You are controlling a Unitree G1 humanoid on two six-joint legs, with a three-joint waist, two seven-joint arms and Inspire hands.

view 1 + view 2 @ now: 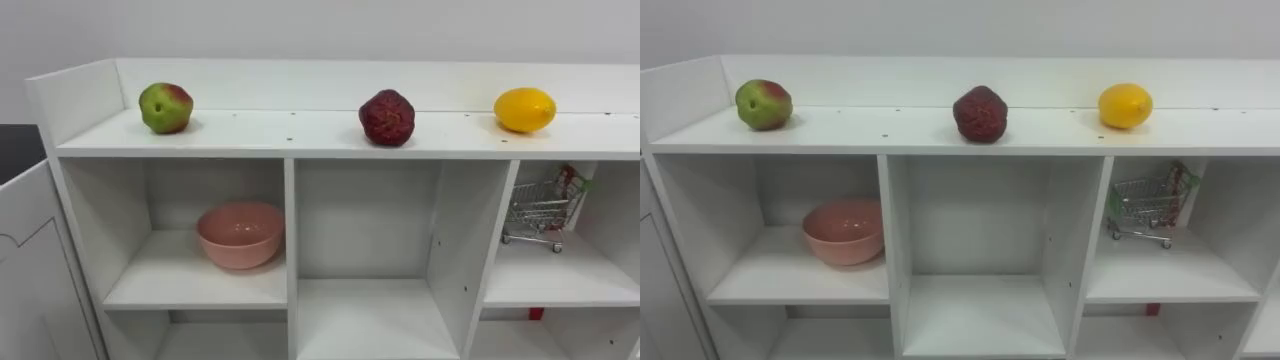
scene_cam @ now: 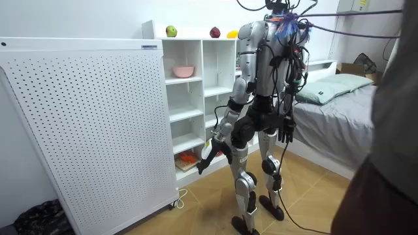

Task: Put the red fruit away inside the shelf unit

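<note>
Closet shelf [image 1: 572, 285] half hides a small red thing [image 1: 535, 313].

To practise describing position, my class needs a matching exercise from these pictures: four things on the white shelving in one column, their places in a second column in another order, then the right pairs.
Things
1. apple
2. dark red fruit
3. lemon
4. pink bowl

Places
A. top shelf, right end
B. left compartment just below the top
C. top shelf, left end
D. top shelf, middle

Pairs: 1-C, 2-D, 3-A, 4-B
</note>
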